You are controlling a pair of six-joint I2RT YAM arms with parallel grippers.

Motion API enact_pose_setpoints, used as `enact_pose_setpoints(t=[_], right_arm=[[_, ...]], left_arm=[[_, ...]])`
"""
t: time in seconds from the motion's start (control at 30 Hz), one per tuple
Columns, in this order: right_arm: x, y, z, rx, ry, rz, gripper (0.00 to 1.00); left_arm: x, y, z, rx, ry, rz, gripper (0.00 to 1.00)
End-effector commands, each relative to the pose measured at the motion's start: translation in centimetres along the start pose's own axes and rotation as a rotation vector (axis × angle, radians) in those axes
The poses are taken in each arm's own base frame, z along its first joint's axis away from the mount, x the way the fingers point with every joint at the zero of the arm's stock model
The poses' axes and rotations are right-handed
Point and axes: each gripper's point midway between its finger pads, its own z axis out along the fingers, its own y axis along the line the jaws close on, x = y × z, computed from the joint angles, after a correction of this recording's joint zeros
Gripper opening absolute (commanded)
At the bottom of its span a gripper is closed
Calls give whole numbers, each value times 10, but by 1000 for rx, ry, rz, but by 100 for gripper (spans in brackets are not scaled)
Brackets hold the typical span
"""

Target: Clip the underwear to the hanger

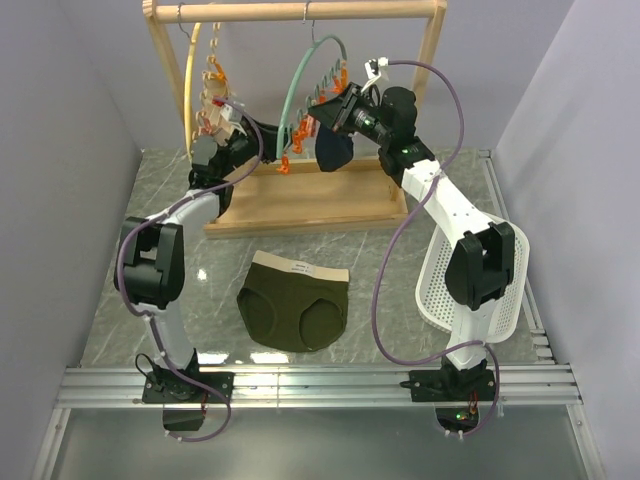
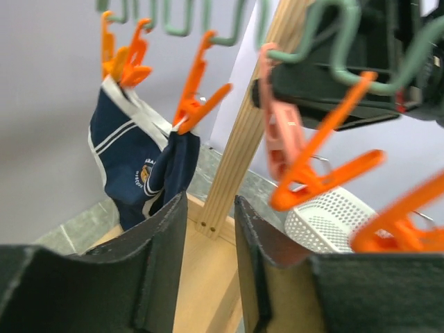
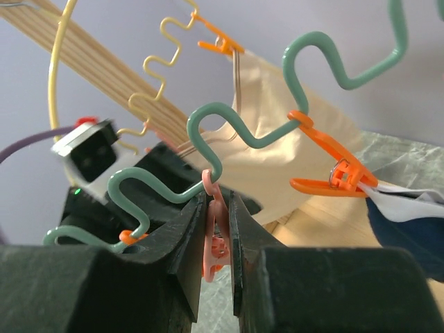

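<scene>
The underwear [image 1: 293,315] is being shown in dark olive with a tan waistband, the hanger [image 3: 215,107] in teal, its clips [image 2: 198,97] in orange bar one pink clip [image 3: 215,236], the garment [image 2: 128,163] in navy with white trim.

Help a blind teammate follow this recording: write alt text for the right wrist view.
The right gripper is shut on a pale pink clip hanging from the wavy teal hanger. At the frame's right, an orange clip on that hanger holds a navy garment with white trim; a beige garment hangs behind.
</scene>
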Motion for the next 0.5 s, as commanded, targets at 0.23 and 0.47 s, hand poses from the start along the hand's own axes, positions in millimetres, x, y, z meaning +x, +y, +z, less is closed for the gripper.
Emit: enact_pose_setpoints(t=[0.23, 0.47], right_arm=[[-14, 16, -6, -95, -51, -111, 0], [-15, 13, -4, -87, -66, -109, 0]], left_arm=[[-26, -24, 12, 190, -27, -59, 41], [-18, -47, 11, 287, -2, -32, 50]])
